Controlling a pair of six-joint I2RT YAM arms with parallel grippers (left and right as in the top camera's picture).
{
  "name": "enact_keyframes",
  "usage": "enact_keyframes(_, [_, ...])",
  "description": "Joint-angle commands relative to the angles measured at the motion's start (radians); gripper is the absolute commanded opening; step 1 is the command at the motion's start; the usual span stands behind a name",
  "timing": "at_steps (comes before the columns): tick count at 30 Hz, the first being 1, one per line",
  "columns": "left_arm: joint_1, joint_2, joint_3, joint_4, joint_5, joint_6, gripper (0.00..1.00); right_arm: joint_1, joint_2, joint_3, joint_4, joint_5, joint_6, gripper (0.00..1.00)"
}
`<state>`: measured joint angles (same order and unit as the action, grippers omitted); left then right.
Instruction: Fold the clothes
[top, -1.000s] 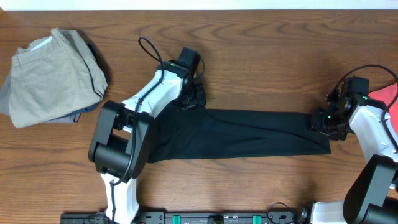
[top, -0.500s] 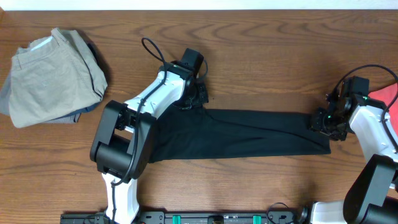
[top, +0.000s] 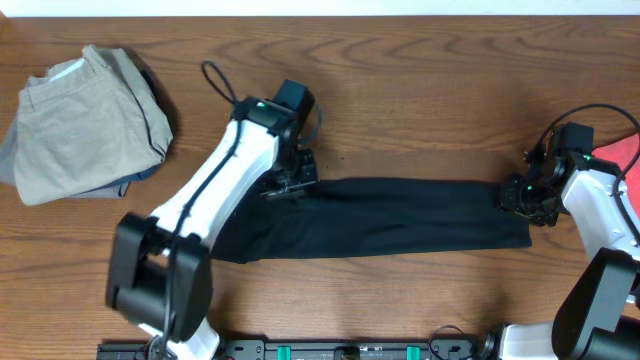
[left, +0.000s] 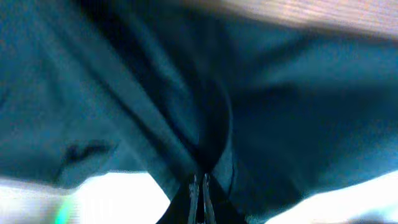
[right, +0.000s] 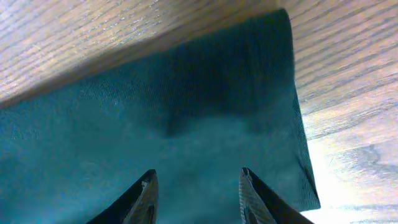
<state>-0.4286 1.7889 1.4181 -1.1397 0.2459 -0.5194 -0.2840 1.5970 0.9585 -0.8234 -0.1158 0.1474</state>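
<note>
**Overhead view.** The black T-shirt (top: 400, 215) lies as a long narrow band across the middle of the tabletop (top: 420, 90), already folded lengthwise. The step in hand looks like straightening the band's left end. The left tool (top: 290, 184) sits on the band's upper edge near its 9 o'clock end, and the right tool (top: 521, 198) is at the 3 o'clock end. The left arm (top: 215, 185) reaches from its base at 7 o'clock diagonally toward 1 o'clock, with the wrist bent down onto the cloth. The right arm (top: 600, 215) comes in from 4 o'clock with its wrist turned toward 9 o'clock. The khaki trousers (top: 85, 120) are piled at 10 o'clock, well apart from the shirt. A red cloth (top: 625, 150) shows at the 3 o'clock edge.

**Left wrist view.** This view is blurred. The fingertips (left: 194, 193) are pressed together at 6 o'clock, and a ridge of dark fabric gathers up to them, so this tool appears clamped on the shirt.

**Right wrist view.** The two fingers (right: 144, 196) stand apart over the shirt's end, with flat cloth between them and nothing pinched. The shirt's corner lies at 1 o'clock, with bare wood beyond it.

The next move probably calls for the left tool to open its pinch and leave that end at 9 o'clock.
</note>
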Motion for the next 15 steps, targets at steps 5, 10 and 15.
enact_keyframes(5, [-0.032, 0.006, -0.067, -0.037, -0.031, -0.023, 0.06, 0.003, 0.005, -0.003, 0.0, 0.007, -0.015, 0.41])
enact_keyframes(10, [-0.046, 0.006, -0.136, -0.034, -0.032, -0.035, 0.47, 0.003, 0.005, -0.003, 0.0, 0.007, -0.015, 0.41])
enact_keyframes(15, [-0.004, -0.008, -0.107, -0.033, -0.132, -0.032, 0.52, 0.003, 0.005, -0.003, 0.001, 0.007, -0.015, 0.41])
